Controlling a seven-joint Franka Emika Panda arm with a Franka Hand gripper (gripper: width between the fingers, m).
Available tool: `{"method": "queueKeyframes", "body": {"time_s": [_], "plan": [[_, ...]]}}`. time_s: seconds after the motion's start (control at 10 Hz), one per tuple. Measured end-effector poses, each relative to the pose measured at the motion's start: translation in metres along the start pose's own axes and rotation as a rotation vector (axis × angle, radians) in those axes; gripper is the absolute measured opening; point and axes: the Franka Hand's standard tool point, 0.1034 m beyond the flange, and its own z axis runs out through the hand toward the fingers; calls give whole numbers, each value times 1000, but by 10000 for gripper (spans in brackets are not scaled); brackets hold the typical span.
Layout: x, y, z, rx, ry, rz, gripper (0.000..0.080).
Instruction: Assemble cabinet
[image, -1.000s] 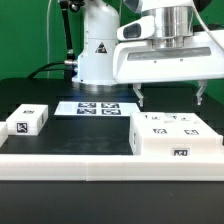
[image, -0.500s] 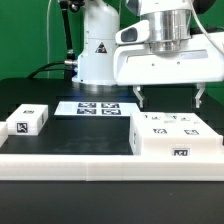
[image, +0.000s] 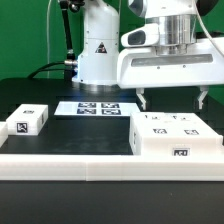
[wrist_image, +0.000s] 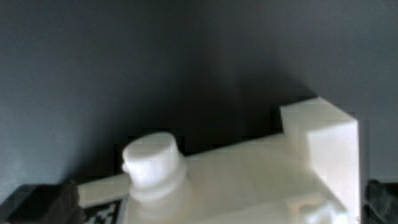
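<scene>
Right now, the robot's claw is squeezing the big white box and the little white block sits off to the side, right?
Not quite. The exterior view shows the claw hanging open above the big white box, gripping nothing. The little white block does sit off to the side.

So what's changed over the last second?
The gripper drifted a little toward the exterior view's right, above the cabinet. It is open and took hold of nothing. The cabinet, the small block and the marker board stayed put.
</scene>
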Motion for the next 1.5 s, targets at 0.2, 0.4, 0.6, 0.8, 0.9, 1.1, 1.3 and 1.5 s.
{"method": "queueKeyframes", "body": {"time_s": [0.2,0.4,0.6,0.8,0.9,1.1,1.3,1.5], "plan": [[0,0,0,1,1,2,797],[0,0,1,0,1,-12,797],[-4,-1,9,-9,6,-71,797],[-5,6,19,-11,13,-75,797],[-4,9,21,-13,14,-87,797],[-1,20,27,-19,13,-111,797],[-1,19,27,-19,13,-114,797],[-1,19,27,-19,13,-114,797]]}}
